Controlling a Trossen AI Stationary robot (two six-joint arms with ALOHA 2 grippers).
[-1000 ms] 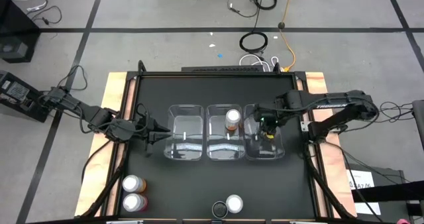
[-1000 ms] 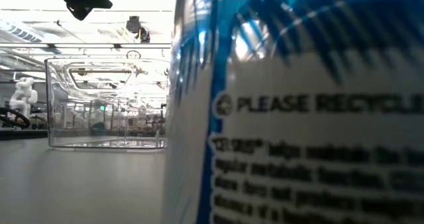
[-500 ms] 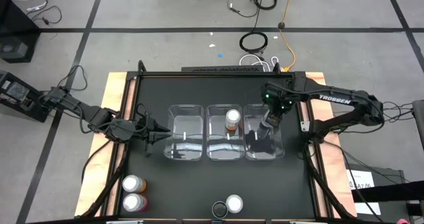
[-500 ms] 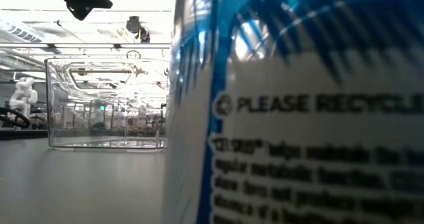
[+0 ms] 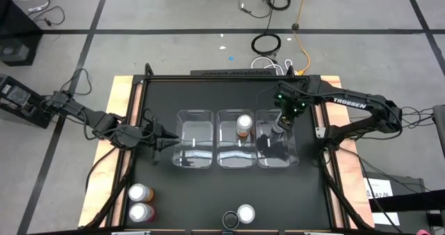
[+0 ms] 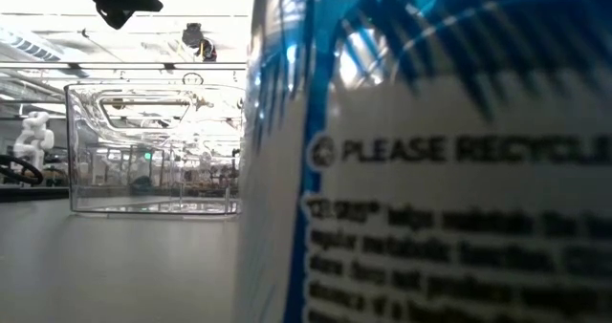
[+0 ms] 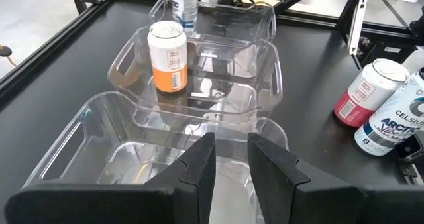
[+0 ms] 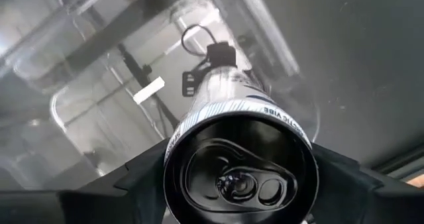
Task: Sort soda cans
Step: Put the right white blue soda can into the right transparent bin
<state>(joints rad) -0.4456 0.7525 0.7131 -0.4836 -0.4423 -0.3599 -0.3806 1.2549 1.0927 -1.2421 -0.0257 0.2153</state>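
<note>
the low view is almost filled by one blue-and-white can standing close to the lens, so the desk behind it is mostly hidden. the right tool grips a white can by its sides, over the rightmost clear bin (arm reaching in from the right). the left tool waits beside the leftmost bin, fingers a narrow gap apart, holding nothing. an orange can stands in the middle bin.

A robotics lab: a black-topped wooden-edged work table on grey tiled concrete floor strewn with loose black cables.
</note>
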